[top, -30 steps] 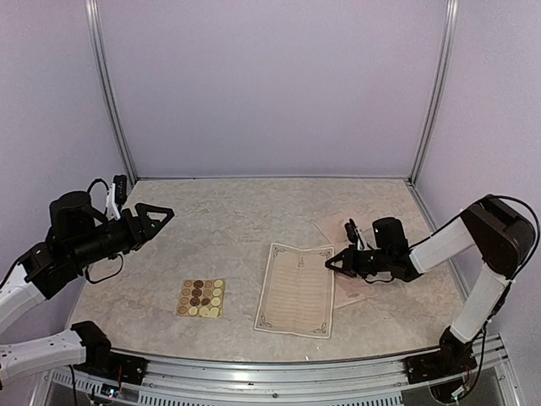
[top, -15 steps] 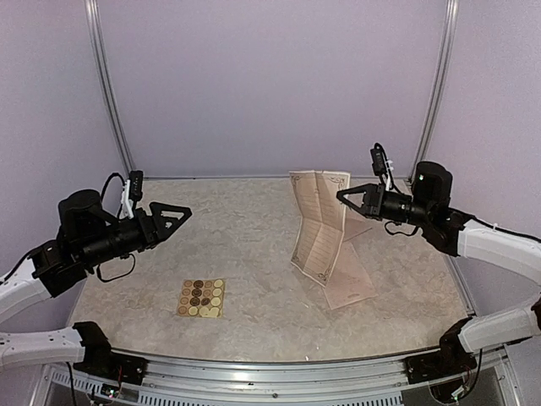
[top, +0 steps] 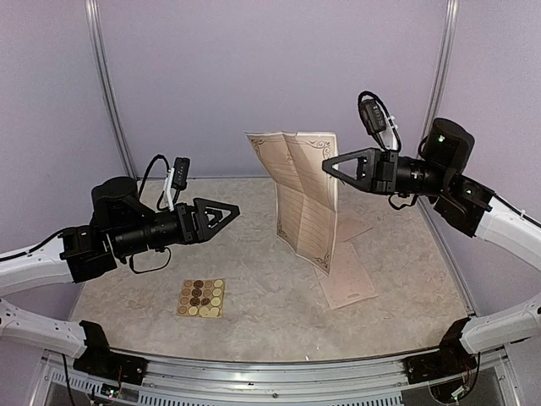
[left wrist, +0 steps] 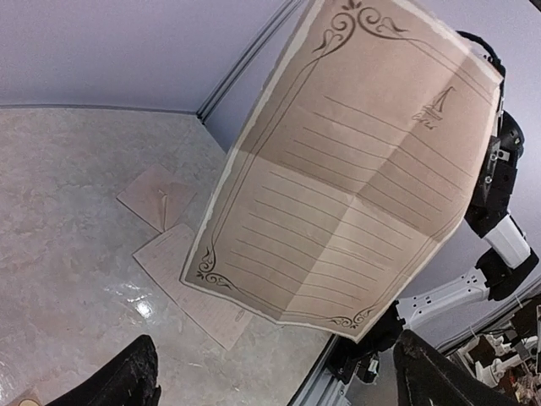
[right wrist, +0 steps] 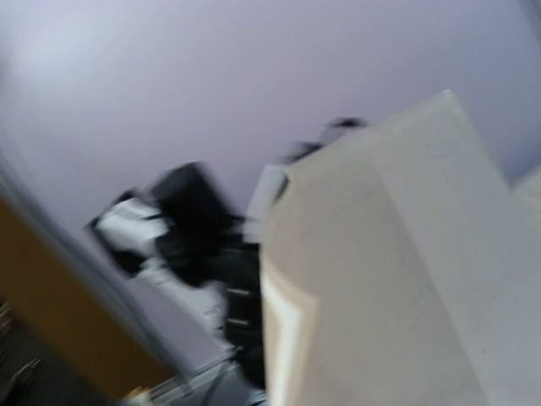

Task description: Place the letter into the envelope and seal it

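Note:
The letter [top: 303,193], a cream sheet with a dark ornate border and fold creases, hangs upright in the air above the table's right middle. My right gripper [top: 328,166] is shut on its upper right edge. In the left wrist view the letter [left wrist: 355,169] fills the upper right. The right wrist view is blurred and shows the sheet's pale back [right wrist: 406,271], the purple wall and my left arm. The pinkish envelope [top: 348,283] lies flat on the table under and to the right of the letter's lower edge, and it also shows as the envelope [left wrist: 190,275] below the sheet. My left gripper [top: 230,216] is open, empty, and points at the letter from the left.
A small sheet of round stickers [top: 201,298] lies on the marble table [top: 254,254] at the front left, below my left arm. Metal posts [top: 110,101] and purple walls close in the back and sides. The table's front rail [top: 270,364] runs between the arm bases.
My right gripper picked the letter up off the table and raised it high, so it now hangs upright. My left arm moved right toward it and its jaws opened wider.

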`<state>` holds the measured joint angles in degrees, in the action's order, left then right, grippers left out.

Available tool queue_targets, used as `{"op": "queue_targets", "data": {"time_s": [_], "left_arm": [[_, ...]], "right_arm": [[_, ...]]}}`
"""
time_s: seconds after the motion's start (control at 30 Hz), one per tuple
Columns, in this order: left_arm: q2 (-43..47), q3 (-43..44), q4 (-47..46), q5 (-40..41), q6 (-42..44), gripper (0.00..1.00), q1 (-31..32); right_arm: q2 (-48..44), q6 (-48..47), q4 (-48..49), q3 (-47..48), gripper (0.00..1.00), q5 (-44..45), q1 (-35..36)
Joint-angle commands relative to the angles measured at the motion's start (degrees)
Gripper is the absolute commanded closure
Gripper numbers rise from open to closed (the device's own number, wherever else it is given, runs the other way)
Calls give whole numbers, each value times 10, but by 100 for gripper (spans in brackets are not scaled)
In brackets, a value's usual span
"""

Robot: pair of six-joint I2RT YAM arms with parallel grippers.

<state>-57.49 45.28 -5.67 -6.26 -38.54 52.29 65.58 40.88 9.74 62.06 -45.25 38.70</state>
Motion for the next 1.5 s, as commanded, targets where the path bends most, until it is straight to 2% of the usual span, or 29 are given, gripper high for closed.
{"op": "queue_targets", "data": {"time_s": [0.0,0.2,0.3,0.33,0.37,0.43,0.5,0.57,0.73,0.87,0.9,1.03,1.1,1.3,1.47], "left_arm": [[-15,9,-38,-8,21,6,8],[-8,-1,-54,-17,23,1,9],[-8,-3,-75,-52,31,2,16],[-8,-5,-88,-67,34,5,22],[-8,-8,-105,-91,35,12,27],[-7,-18,-139,-116,31,33,34],[-3,-28,-158,-125,24,58,37],[5,-38,-164,-120,20,75,38],[27,-57,-166,-104,12,100,38],[38,-58,-150,-94,17,100,38],[41,-57,-147,-93,19,100,37],[41,-44,-109,-97,43,100,38],[40,-35,-87,-103,59,100,37],[37,-13,-37,-130,92,100,38],[28,0,-24,-166,98,100,38]], "right_arm": [[6,11,39,36,100,-42,36],[2,32,82,40,100,-64,50],[-1,33,84,38,100,-61,50],[-2,34,84,37,100,-59,51],[-2,35,84,36,100,-57,51],[-2,37,85,33,100,-52,51],[-2,38,84,30,100,-44,51],[-4,39,83,26,100,-36,51],[-9,36,76,21,100,-17,50],[-18,31,80,11,100,-12,50],[-22,27,82,7,96,-9,51],[-50,0,67,-8,52,24,49],[-66,-20,45,-8,35,49,47],[-103,-38,5,-16,14,88,27],[-105,-59,-25,-16,7,99,22]]}}
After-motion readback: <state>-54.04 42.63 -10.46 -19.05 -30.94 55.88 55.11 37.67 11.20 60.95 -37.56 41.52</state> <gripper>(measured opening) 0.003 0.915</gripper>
